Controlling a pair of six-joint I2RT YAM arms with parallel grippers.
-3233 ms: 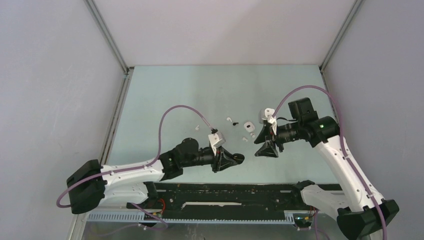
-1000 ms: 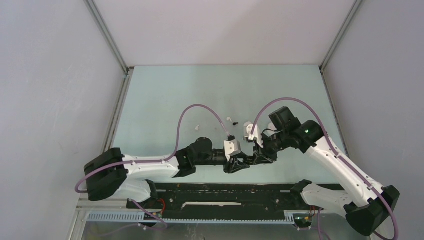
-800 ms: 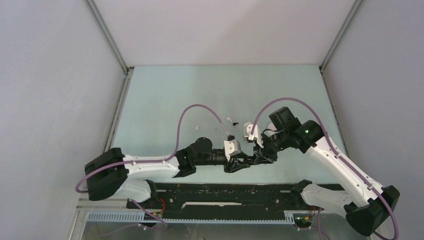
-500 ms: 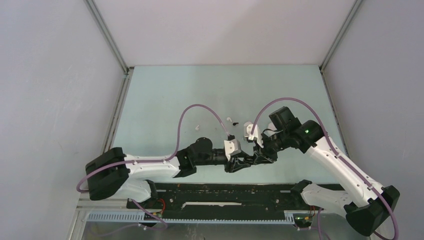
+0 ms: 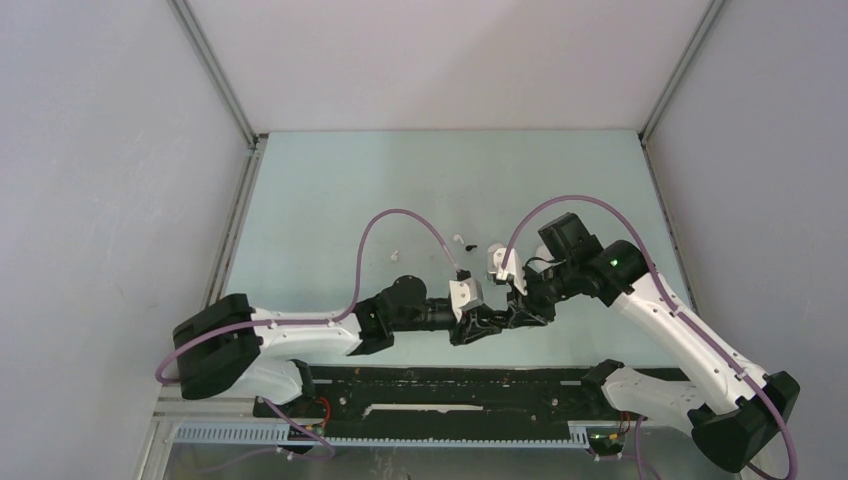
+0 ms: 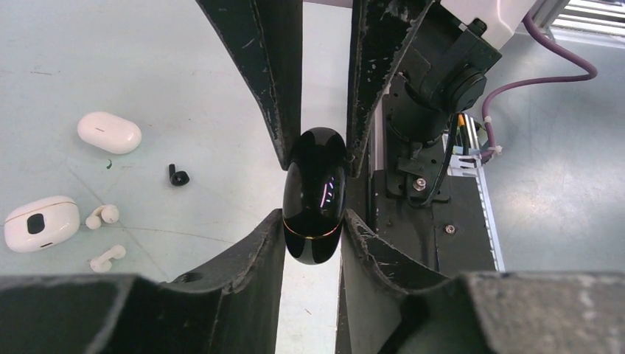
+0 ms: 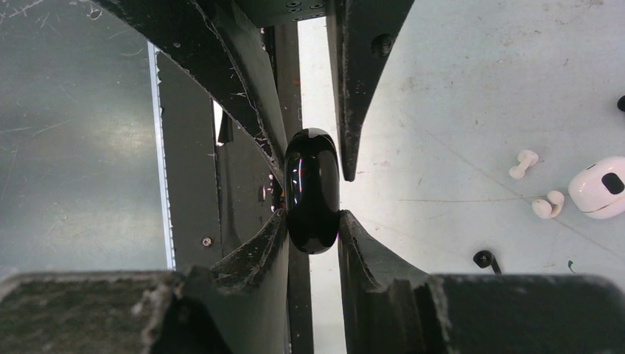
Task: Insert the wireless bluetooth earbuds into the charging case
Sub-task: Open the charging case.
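A glossy black closed charging case (image 6: 315,184) hangs above the table, held by my right gripper only. My left gripper (image 6: 313,218) is loose around its near end, and my right gripper (image 7: 311,215) is shut on the other end (image 7: 312,177). In the top view the two grippers meet tip to tip, left (image 5: 480,328) and right (image 5: 518,316). Two white stemmed earbuds (image 6: 102,215) (image 6: 107,257) and a small black earbud (image 6: 177,175) lie loose on the table. The right wrist view also shows white earbuds (image 7: 524,163) (image 7: 549,204) and a black earbud (image 7: 484,259).
Two white cases lie on the table, one closed (image 6: 109,132) and one with a dark mark (image 6: 40,223); only the marked one shows in the right wrist view (image 7: 601,187). The black base rail (image 5: 450,392) runs along the near edge under the grippers.
Since 3.2 s ago both arms have swung inward and met over the near middle of the table, only the right one now holding the black case. Over the last second almost nothing has moved.
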